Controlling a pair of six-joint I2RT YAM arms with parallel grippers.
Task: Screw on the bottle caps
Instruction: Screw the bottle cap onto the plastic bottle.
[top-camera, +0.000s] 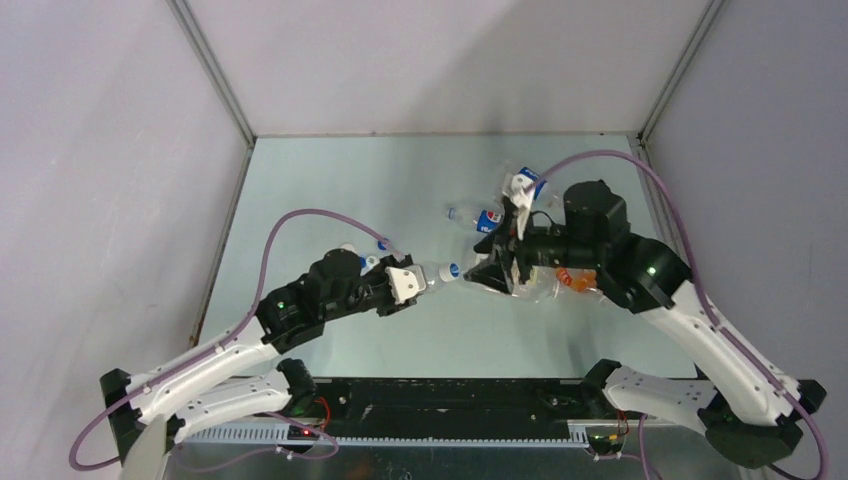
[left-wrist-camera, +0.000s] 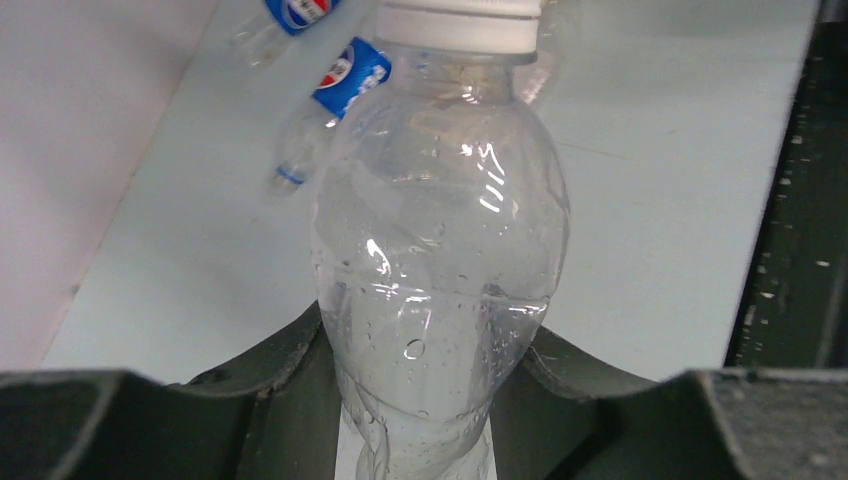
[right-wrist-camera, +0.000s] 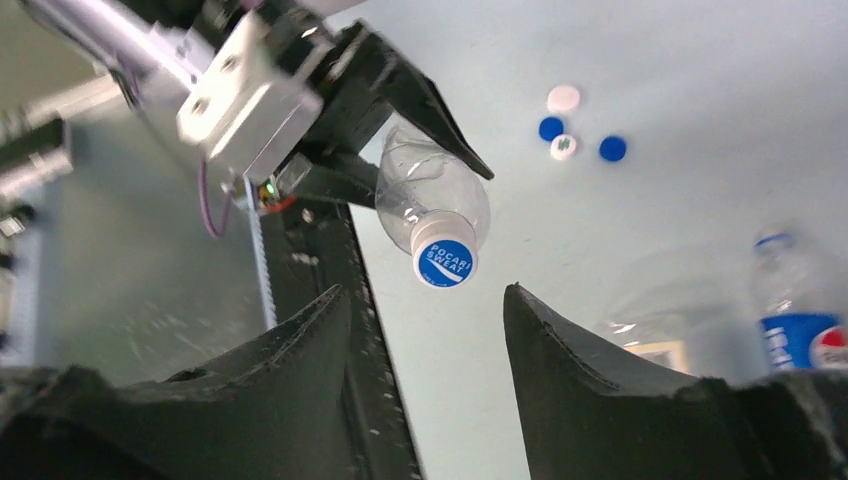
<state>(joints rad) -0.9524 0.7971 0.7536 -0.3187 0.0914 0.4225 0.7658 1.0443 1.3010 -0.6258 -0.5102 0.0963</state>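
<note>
The clear bottle (left-wrist-camera: 440, 220) is clamped by the left gripper (left-wrist-camera: 425, 335). The right gripper (right-wrist-camera: 425, 295) is spread, nothing grasped, before its blue cap (right-wrist-camera: 444, 262). Loose caps (right-wrist-camera: 563, 147) are seen at two o'clock.

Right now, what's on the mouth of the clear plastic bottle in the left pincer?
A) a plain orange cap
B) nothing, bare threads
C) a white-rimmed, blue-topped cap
C: the right wrist view shows the round white-rimmed, blue-topped plastic cap seated on the clear plastic bottle that the left pincer grips.
</note>
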